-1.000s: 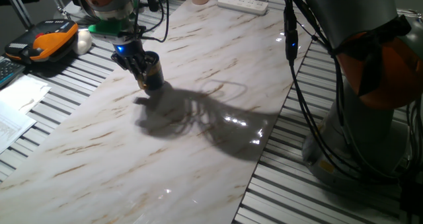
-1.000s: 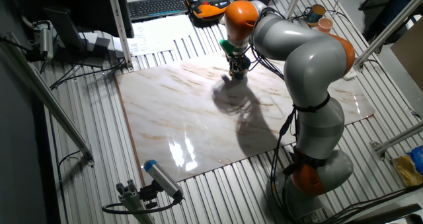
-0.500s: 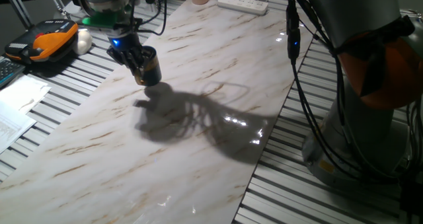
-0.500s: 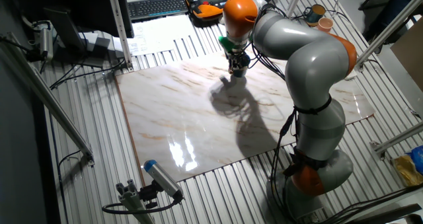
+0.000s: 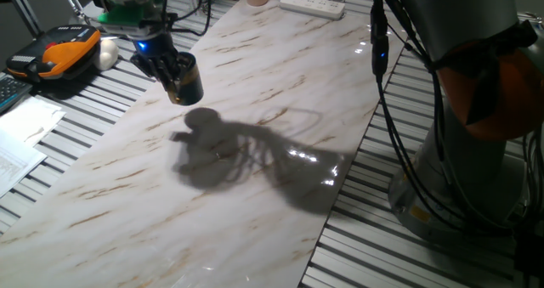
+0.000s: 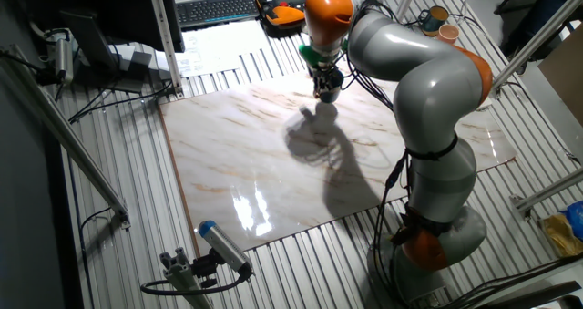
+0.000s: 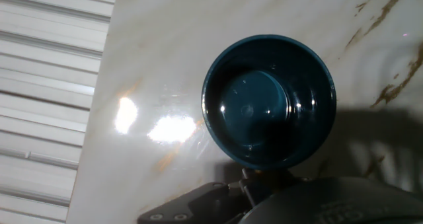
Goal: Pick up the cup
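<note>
Glazed dark-blue cup [image 5: 184,81] clear of marble surface [image 5: 255,169], clamped at rim by end effector [image 5: 167,68]. Judged rigid, light, slick, chippable; wall grip adequate, handle unnecessary.

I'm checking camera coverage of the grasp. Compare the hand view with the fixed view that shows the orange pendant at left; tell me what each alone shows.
Only the hand view looks straight down into the cup, showing its dark blue inside with nothing in it. Only the fixed view shows the cup hanging clear above its shadow and the orange pendant. Both show the cup and the marble tabletop.
</note>
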Controlling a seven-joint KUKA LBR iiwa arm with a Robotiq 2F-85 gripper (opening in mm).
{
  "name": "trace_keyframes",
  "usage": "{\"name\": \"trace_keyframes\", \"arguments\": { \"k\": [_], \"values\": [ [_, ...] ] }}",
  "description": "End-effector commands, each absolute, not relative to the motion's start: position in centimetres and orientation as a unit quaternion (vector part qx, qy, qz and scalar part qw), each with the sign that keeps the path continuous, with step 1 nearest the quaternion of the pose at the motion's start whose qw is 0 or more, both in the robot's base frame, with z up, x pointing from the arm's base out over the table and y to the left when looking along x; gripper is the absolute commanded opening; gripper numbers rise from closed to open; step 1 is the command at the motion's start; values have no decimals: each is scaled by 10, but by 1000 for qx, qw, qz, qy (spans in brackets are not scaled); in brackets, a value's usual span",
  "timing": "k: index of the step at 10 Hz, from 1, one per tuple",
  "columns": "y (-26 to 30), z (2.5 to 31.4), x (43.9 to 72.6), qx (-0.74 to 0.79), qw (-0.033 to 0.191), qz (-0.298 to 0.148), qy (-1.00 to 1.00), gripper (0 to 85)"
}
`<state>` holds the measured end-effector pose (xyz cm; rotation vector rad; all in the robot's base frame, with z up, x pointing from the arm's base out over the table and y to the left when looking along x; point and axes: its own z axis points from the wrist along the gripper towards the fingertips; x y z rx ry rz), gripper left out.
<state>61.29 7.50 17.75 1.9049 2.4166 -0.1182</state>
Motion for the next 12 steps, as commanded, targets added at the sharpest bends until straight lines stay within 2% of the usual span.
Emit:
{"name": "trace_keyframes", "arguments": {
  "k": [1,5,12],
  "values": [
    [74,182,613,617,31,-36,786,0],
    [70,191,614,605,31,-21,795,0],
    [75,194,614,601,32,-23,799,0]
  ]
}}
